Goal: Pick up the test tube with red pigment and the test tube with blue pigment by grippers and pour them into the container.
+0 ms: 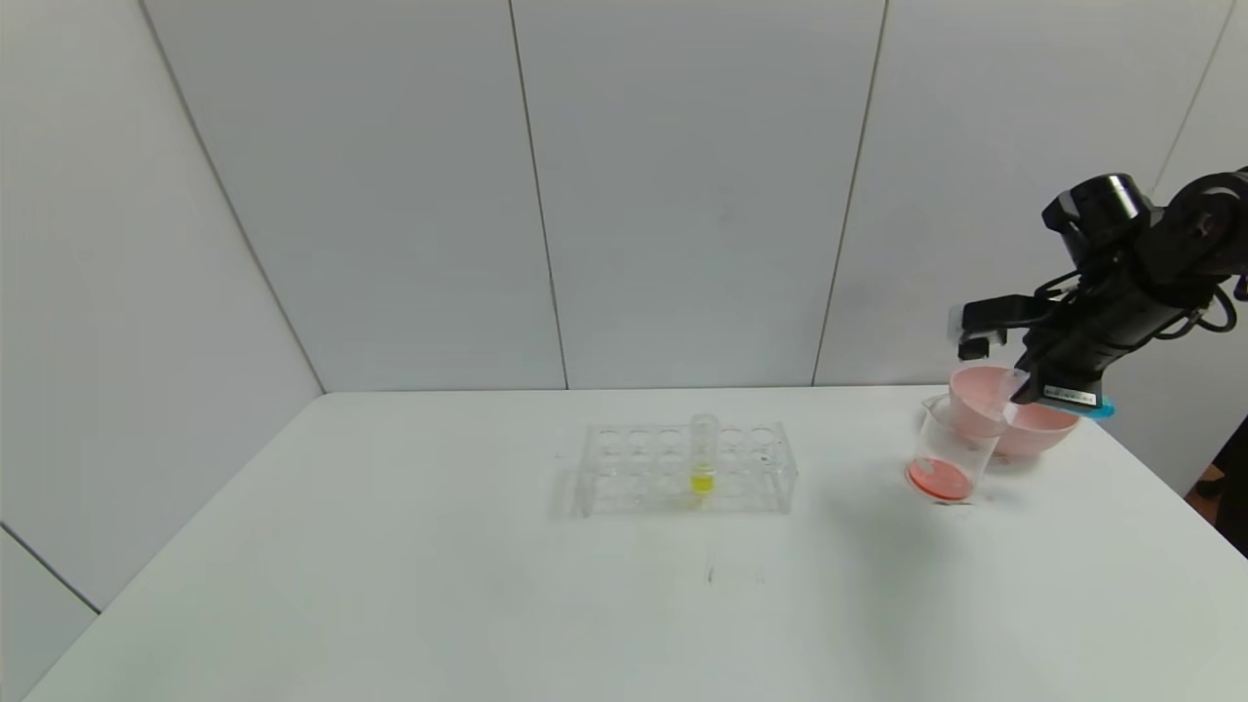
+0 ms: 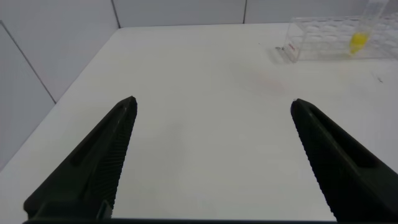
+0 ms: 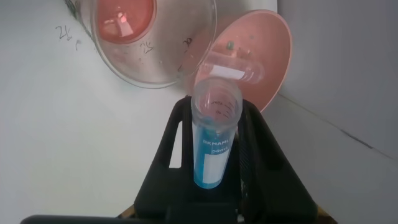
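Observation:
My right gripper [image 1: 1058,388] [image 3: 214,109] is shut on the test tube with blue pigment [image 3: 214,140] [image 1: 1100,409]. The tube is held tilted, its open mouth toward the rim of the container [image 1: 951,448] [image 3: 149,37], and the blue liquid sits in its base. The container is a clear beaker with orange-red liquid at its bottom. A clear tube [image 3: 233,65] with no liquid showing lies in the pink bowl; I cannot tell whether it is the test tube with red pigment. My left gripper [image 2: 212,102] hangs open over bare table, out of the head view.
The pink bowl [image 1: 1038,429] [image 3: 267,56] stands right behind the beaker near the table's right edge. A clear tube rack [image 1: 682,468] [image 2: 329,43] sits mid-table and holds one tube of yellow liquid [image 1: 703,458] [image 2: 359,38].

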Tool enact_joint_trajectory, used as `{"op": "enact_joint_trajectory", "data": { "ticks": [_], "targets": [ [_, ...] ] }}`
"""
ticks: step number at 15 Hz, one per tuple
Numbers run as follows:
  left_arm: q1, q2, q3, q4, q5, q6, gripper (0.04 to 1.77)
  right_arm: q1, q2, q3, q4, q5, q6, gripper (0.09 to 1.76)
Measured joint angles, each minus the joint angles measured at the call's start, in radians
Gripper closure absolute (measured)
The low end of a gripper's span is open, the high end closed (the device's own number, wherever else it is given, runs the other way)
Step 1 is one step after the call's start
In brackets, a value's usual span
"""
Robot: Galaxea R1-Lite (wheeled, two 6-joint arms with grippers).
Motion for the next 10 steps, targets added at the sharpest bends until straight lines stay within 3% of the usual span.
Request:
{"op": "enact_joint_trajectory", "data": {
  "ticks": [10],
  "targets": [
    [0.000, 0.000, 0.000, 0.000, 0.000, 0.000, 0.05, 0.067, 0.016, 0.000, -0.011, -0.142, -0.056, 1.36]
  ]
}}
